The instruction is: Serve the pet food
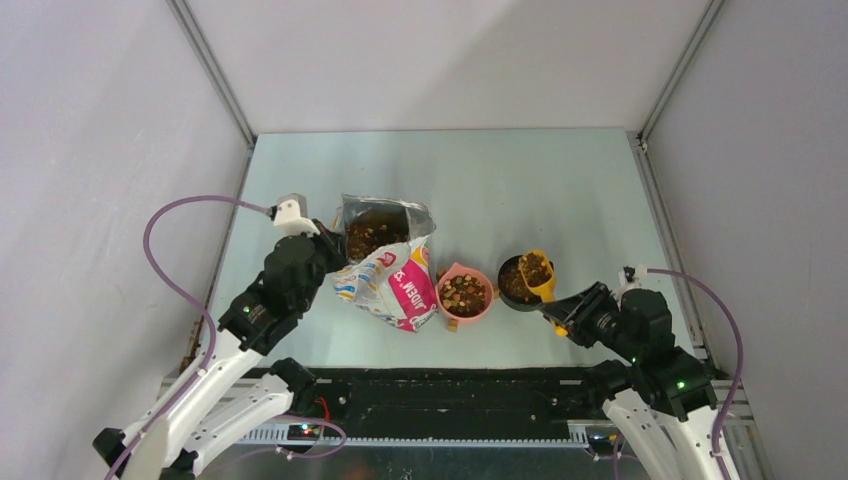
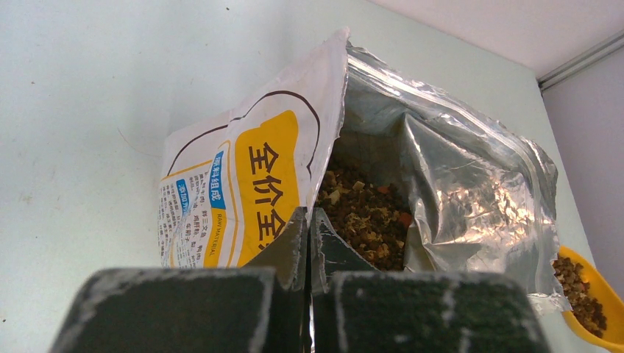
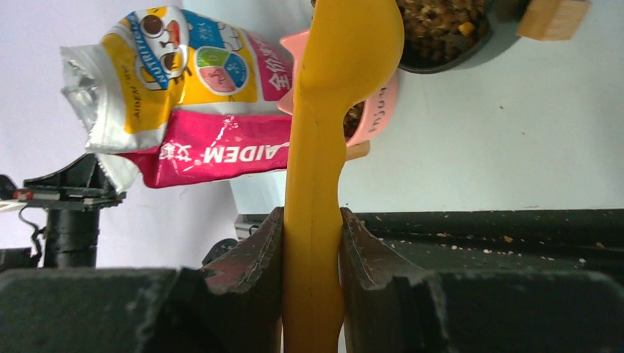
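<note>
The pet food is brown kibble. It shows inside the open bag (image 1: 392,280) as a heap (image 1: 368,238), in a pink bowl (image 1: 465,294), in a dark bowl (image 1: 515,284) and in a yellow scoop (image 1: 538,271). My right gripper (image 1: 566,309) is shut on the scoop's handle (image 3: 313,184) and holds its kibble-filled head over the dark bowl's right rim. My left gripper (image 1: 330,257) is shut on the bag's rim (image 2: 324,169), beside the kibble inside (image 2: 364,220). The scoop also shows at the lower right of the left wrist view (image 2: 589,294).
The bag (image 3: 199,103) leans toward the pink bowl (image 3: 379,110), which touches it. The dark bowl (image 3: 441,29) stands just right of the pink one. A wooden tab (image 3: 552,18) sticks out by the dark bowl. Grey walls enclose the table on three sides.
</note>
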Tool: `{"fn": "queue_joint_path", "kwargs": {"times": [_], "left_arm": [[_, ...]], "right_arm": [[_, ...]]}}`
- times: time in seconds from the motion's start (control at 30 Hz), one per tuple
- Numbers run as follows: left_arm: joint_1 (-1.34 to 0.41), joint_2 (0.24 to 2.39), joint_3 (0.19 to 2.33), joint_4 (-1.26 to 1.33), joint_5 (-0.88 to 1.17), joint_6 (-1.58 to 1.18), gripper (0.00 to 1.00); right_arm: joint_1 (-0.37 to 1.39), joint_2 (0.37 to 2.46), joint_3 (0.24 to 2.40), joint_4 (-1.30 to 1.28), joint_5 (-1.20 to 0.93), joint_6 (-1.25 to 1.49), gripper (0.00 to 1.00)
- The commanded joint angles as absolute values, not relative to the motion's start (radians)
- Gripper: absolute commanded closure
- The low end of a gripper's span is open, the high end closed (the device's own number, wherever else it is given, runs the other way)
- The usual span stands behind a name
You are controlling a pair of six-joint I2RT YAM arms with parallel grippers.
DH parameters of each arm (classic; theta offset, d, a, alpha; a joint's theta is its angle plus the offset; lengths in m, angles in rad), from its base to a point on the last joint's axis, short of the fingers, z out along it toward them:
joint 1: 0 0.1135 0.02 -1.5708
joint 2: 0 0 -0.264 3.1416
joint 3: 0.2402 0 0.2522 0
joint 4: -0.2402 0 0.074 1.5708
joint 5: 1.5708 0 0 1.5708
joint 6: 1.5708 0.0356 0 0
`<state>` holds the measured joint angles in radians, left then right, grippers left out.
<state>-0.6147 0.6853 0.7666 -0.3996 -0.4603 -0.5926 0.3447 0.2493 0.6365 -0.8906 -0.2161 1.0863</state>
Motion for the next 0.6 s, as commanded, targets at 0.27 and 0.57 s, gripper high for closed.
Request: {"fn": "queue_joint_path", "kwargs": {"times": [0.27,0.57], "left_arm": [[-0.614,0.68,0.753,-0.412,-0.458,-0.577,1.0],[-0.613,0.681,0.752,-0.412,-0.462,-0.577,1.0]], "right_arm": [[0.339,0.344,0.683,-0.944,-0.191,1.048,1.0],[0.311,0.42,0.693,-0.946,-0.224,0.986,1.0]]}}
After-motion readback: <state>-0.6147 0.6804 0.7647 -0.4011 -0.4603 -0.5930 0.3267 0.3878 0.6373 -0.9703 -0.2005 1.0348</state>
